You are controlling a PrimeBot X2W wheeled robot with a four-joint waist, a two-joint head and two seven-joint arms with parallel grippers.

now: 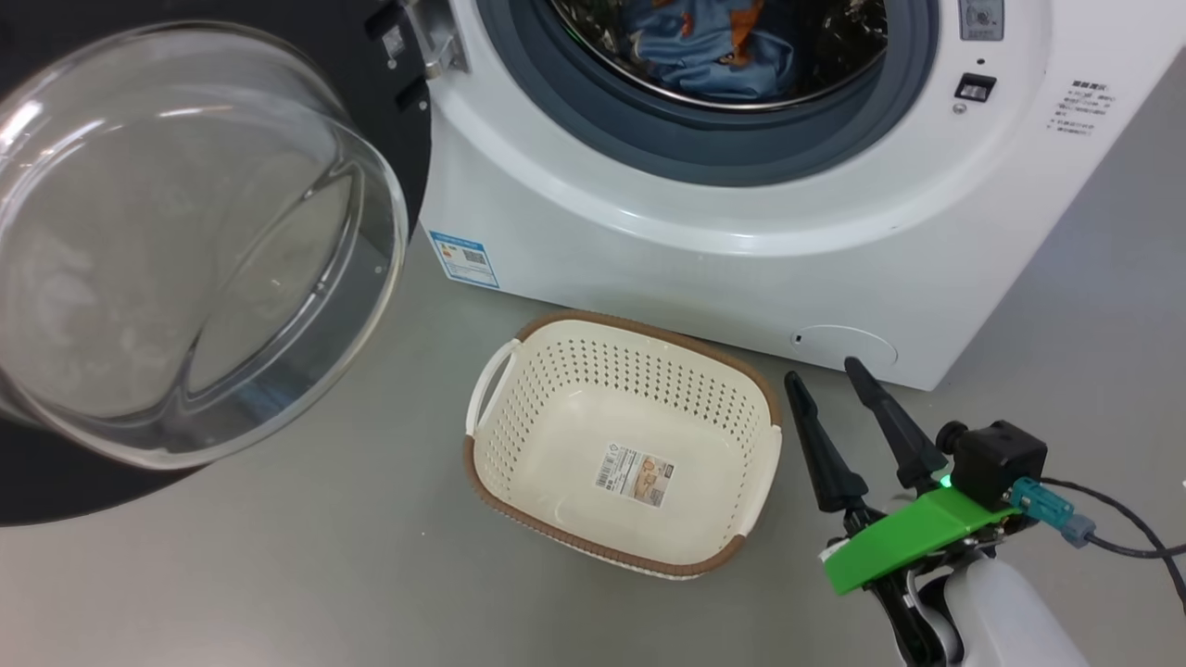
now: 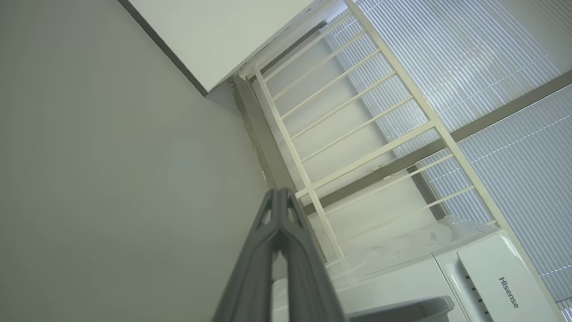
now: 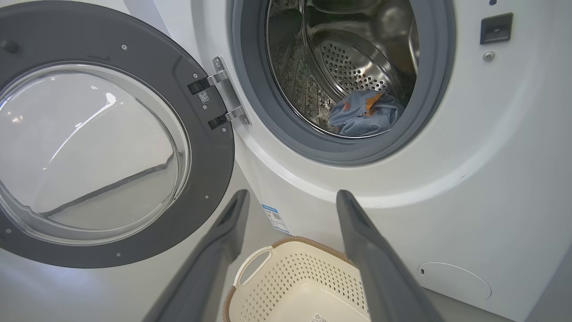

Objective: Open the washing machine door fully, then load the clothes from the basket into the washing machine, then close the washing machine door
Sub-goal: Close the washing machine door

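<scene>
Blue printed clothes (image 1: 713, 46) lie low in the drum of the washer (image 1: 741, 259). Its door (image 1: 185, 241) stands swung wide to the left. The empty basket (image 1: 556, 389) sits on the floor just before the washer. The right gripper (image 1: 822, 371) hovers beside it, fingers spread and empty. The left gripper (image 2: 279, 192) is clenched on nothing. Likely risk: cloth near the drum's lip gets pinched as the door closes.
</scene>
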